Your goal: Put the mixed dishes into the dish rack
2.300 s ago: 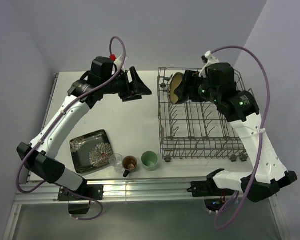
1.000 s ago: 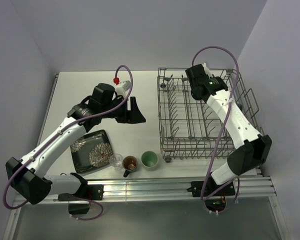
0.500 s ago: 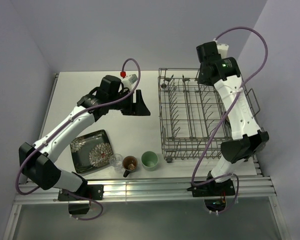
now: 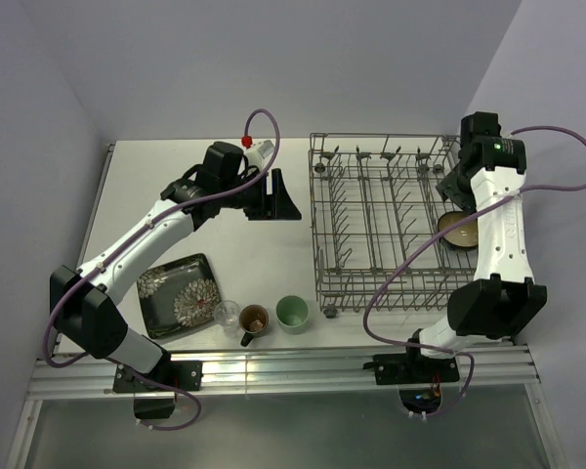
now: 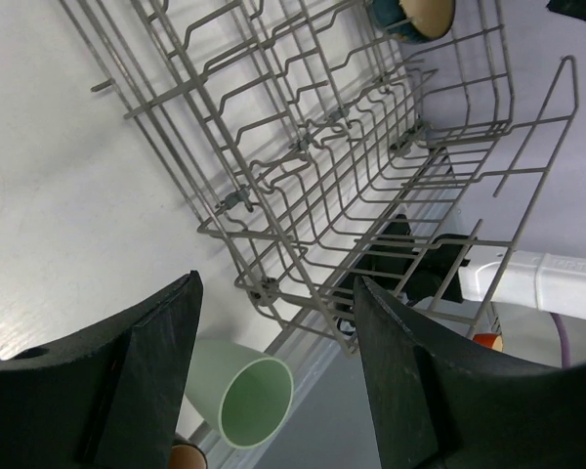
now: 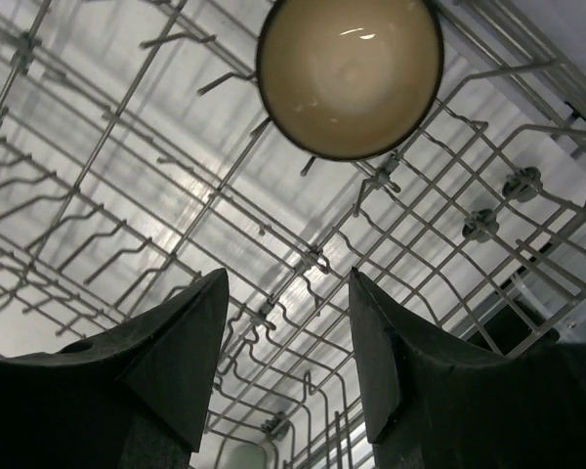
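A square black plate with a white floral pattern (image 4: 176,295) is seen lying flat on the white desk (image 4: 156,166) at its near left. Just to its right, a small clear glass (image 4: 227,314), a brown handled mug (image 4: 253,319) and a pale green cup (image 4: 292,314) are lined up upright along the near edge, all outside the rack. The left gripper (image 5: 275,283) is held above the middle of the desk, its jaws spread and nothing between them. The large grey wire dish rack (image 4: 381,230) is set on the right half of the desk. Only one dish is held in it: the dark bowl with tan inside (image 6: 350,73), placed in the right end section with its hollow turned upward. The right gripper (image 6: 288,278) is held above that bowl, released and empty.
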{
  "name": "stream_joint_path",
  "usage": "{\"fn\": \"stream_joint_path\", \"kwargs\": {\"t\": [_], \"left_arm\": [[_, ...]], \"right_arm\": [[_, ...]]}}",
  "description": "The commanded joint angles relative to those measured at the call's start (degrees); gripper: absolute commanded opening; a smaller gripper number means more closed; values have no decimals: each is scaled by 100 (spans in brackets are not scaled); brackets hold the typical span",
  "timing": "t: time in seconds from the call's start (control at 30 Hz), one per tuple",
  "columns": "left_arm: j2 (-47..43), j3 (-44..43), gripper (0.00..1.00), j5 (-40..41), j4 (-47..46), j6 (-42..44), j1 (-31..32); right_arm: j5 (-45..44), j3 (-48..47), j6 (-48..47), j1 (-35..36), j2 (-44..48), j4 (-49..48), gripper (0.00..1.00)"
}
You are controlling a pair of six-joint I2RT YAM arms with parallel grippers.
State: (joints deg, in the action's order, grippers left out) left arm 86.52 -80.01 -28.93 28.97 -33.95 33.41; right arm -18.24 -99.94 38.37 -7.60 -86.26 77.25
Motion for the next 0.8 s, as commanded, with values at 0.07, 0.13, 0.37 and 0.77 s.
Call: {"fn": "stream_joint_path", "kwargs": {"t": [0.07, 0.13, 0.37, 0.77], "left_arm": [[-135, 73, 69, -254, -498, -155, -10], [-144, 38, 69, -245, -402, -94, -1], [-179, -76, 70, -227, -234, 82, -10], [-276, 169, 70, -412, -243, 240, -352]], "right_arm": [[-241, -26, 671, -216, -409, 106, 62], [-250, -25, 917, -277, -680, 141, 64], [-784, -824, 1313, -260, -1806, 394, 72], [-1920, -957, 1638, -67, -2703, 554, 73]]}}
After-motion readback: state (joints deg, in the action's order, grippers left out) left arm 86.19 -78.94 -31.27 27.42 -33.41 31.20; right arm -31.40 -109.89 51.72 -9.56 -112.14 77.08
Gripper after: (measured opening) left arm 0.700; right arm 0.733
